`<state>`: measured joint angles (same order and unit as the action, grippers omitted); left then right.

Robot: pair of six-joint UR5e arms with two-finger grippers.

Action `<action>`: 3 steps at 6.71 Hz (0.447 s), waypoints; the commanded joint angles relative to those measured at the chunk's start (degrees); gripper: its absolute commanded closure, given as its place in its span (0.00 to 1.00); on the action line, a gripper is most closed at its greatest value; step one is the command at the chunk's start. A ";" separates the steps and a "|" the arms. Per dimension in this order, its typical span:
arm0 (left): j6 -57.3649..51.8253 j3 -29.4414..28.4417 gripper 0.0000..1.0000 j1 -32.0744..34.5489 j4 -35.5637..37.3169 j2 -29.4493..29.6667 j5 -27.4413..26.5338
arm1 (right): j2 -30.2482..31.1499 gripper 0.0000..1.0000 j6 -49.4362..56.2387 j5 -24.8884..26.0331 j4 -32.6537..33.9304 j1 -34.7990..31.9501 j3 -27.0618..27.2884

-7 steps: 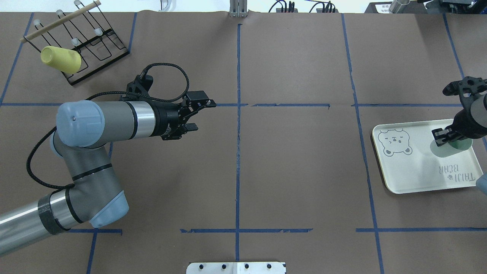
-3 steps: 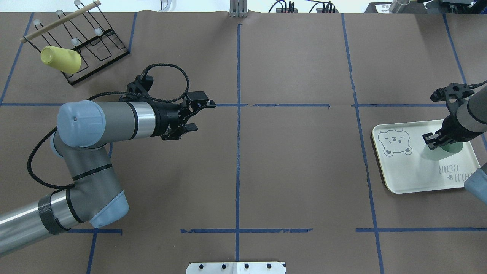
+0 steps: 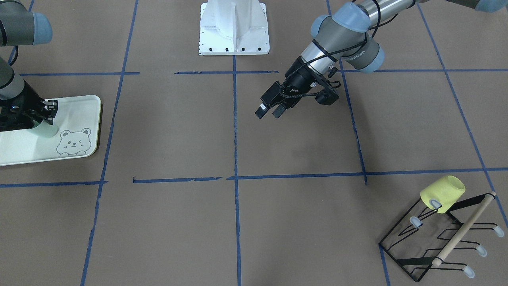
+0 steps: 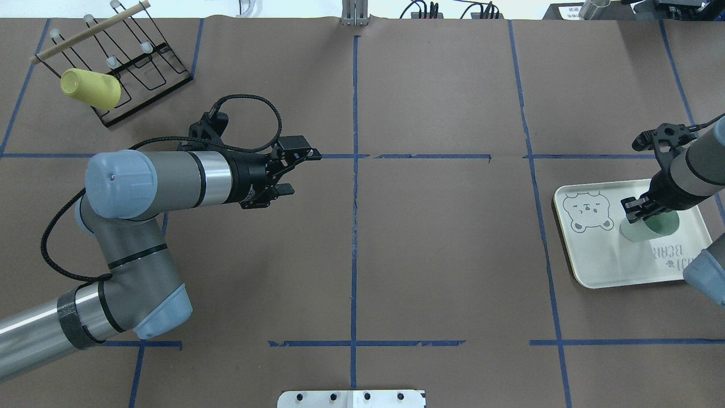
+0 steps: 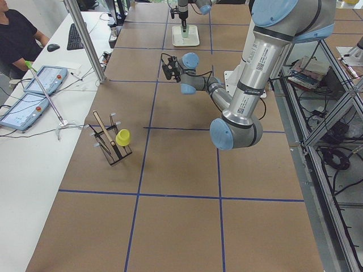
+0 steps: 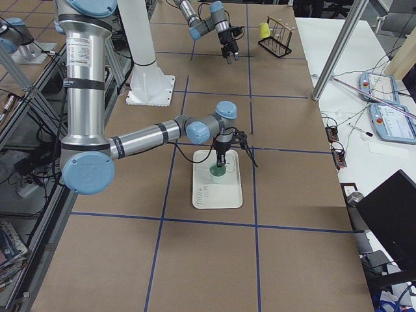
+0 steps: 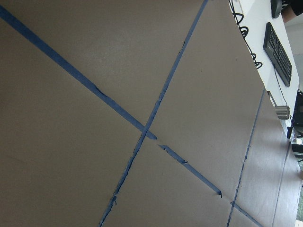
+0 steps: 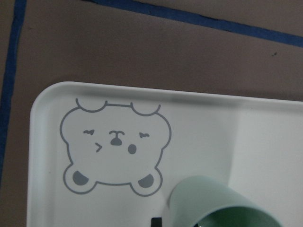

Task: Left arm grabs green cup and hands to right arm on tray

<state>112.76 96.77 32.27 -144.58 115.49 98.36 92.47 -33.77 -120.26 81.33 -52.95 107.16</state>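
Note:
The green cup (image 4: 645,229) is over the middle of the tray (image 4: 595,255), mouth up, just right of the bear drawing. My right gripper (image 4: 637,208) is starting to open at the cup's rim from above. I cannot tell whether the cup's base touches the tray. The right wrist view shows the cup (image 8: 222,203) at the bottom edge next to the bear on the tray (image 8: 213,127). My left gripper (image 4: 300,171) is open and empty, held tilted above the table left of centre, far from the tray. The front view shows the cup (image 3: 47,129) on the tray (image 3: 24,149).
A yellow cup (image 4: 90,89) hangs on a black wire rack (image 4: 141,68) at the far left corner. The robot's white base (image 3: 234,28) stands at the near middle edge. Blue tape lines grid the brown table. An operator (image 5: 17,39) sits at a side desk.
My right gripper has lowered the green cup towards the tray, shifting it slightly left. My left arm has not moved.

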 commanded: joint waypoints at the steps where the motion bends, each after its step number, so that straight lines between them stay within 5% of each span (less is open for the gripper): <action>1: -0.35 0.70 0.00 1.64 0.17 -0.09 0.25 | 0.95 0.00 0.02 -0.24 0.23 -1.88 5.47; 3: -12.83 5.15 0.00 3.85 11.86 -0.26 0.87 | 5.34 0.00 0.81 -1.02 0.59 -9.42 11.13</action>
<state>107.38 99.17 35.27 -139.82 115.35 99.03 95.67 -33.39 -120.72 81.79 -58.32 115.46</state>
